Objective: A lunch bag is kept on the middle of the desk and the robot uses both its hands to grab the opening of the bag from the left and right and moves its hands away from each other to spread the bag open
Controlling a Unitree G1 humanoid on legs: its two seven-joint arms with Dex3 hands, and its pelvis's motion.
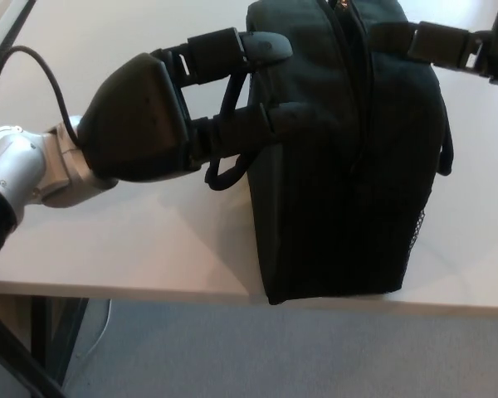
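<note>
The bag [349, 157] stands on the surface [133, 240], zip apparently open. The left robot hand [158, 116] reaches its top, fingers spread; the right robot hand [448, 46] is unreadable. Fingers may slip off the fabric.

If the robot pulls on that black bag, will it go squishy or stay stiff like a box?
Probably squishy: the lunch bag looks like soft cloth, and the left hand seems to dent its side. It stands upright by itself, so it likely has some padding. Its strap loop droops, so that part is floppy.
</note>
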